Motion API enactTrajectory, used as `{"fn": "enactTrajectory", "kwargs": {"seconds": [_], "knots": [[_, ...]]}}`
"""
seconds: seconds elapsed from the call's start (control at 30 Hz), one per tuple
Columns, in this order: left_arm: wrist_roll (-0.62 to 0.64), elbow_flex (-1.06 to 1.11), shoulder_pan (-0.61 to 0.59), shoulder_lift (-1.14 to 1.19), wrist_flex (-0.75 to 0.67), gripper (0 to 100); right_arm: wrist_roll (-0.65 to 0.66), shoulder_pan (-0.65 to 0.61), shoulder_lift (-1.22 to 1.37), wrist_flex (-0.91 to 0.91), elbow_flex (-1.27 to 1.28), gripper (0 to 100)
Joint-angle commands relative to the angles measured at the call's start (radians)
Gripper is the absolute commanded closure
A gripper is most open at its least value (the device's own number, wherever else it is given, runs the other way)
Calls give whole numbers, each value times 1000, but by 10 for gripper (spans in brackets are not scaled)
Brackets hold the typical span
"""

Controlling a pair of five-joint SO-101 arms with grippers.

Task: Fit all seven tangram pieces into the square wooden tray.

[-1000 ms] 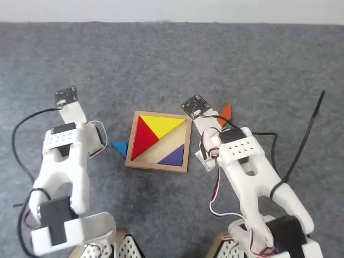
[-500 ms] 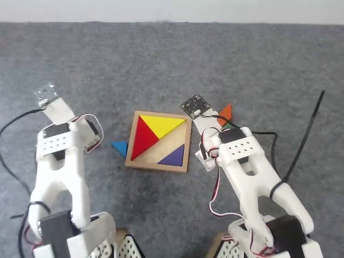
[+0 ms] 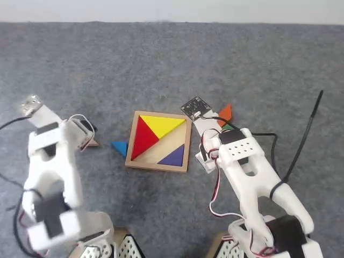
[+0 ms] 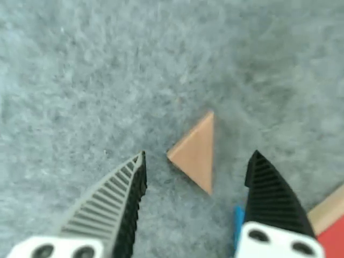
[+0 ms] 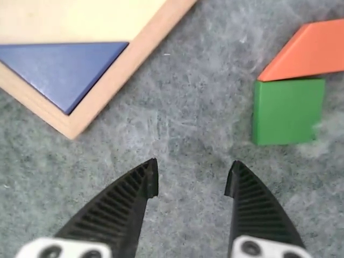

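Note:
The square wooden tray [image 3: 184,145] holds a red triangle [image 3: 142,138], a yellow triangle [image 3: 162,126] and a purple triangle [image 3: 174,156]. On the carpet to its left lie a small blue triangle [image 3: 119,147] and a tan triangle [image 3: 93,143]. My left gripper [image 4: 199,161] is open just above the tan triangle [image 4: 196,153], which lies between its fingertips. To the tray's right are an orange piece [image 5: 309,51] and a green square [image 5: 287,110]. My right gripper [image 5: 193,166] hangs open over bare carpet between the tray corner [image 5: 70,126] and the green square.
Grey carpet covers the whole table, with open room beyond the tray. A black cable [image 3: 306,137] runs along the right arm's side. Both arm bases stand at the near edge.
The left arm has swung leftward, away from the tray, and the tan triangle now shows on the carpet beside it. The right arm has not moved.

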Motion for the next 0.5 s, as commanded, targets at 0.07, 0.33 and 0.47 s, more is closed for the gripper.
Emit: {"fn": "enactTrajectory", "kwargs": {"seconds": [0.07, 0.33, 0.47], "knots": [[9, -205, 20, 161, 158, 717, 12, 12, -54, -7, -5, 783], [9, -211, 35, 166, 101, 720, 12, 12, -50, -7, -3, 783], [5, -226, 38, 176, 101, 765, 12, 12, -48, -7, -3, 783]]}}
